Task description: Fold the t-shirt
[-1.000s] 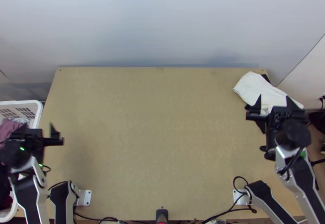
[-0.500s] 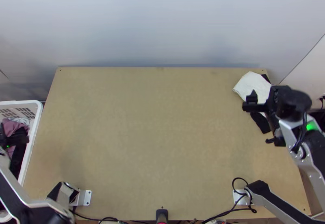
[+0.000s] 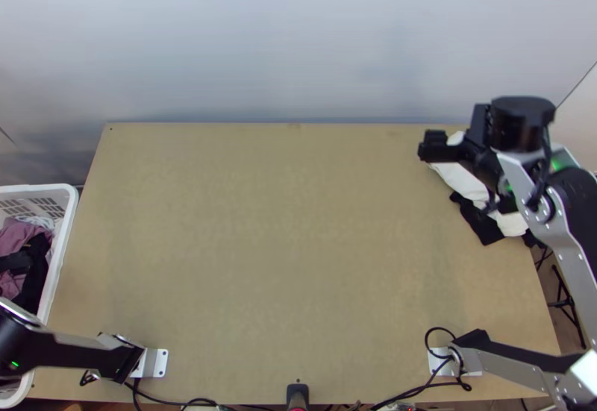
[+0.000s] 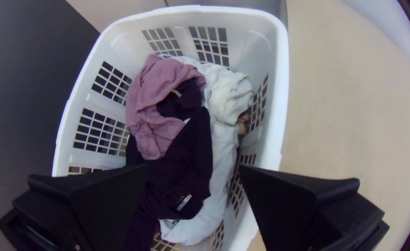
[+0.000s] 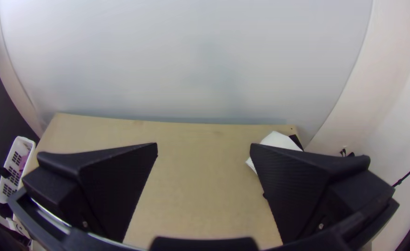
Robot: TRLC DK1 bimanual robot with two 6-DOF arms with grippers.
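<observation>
The left gripper's fingers stand wide apart, empty, over the laundry basket, where a dark garment and a mauve cloth lie bunched. The right gripper's fingers are parted too, holding nothing. By the bench's far right corner, white cloth overlaps black cloth, perhaps finished work. I cannot tell which is the t-shirt; if it's in the basket, lifting, spreading and folding all remain.

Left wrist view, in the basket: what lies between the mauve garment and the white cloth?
A dark garment lies between most of the mauve garment and the white cloth in the left wrist view.
</observation>
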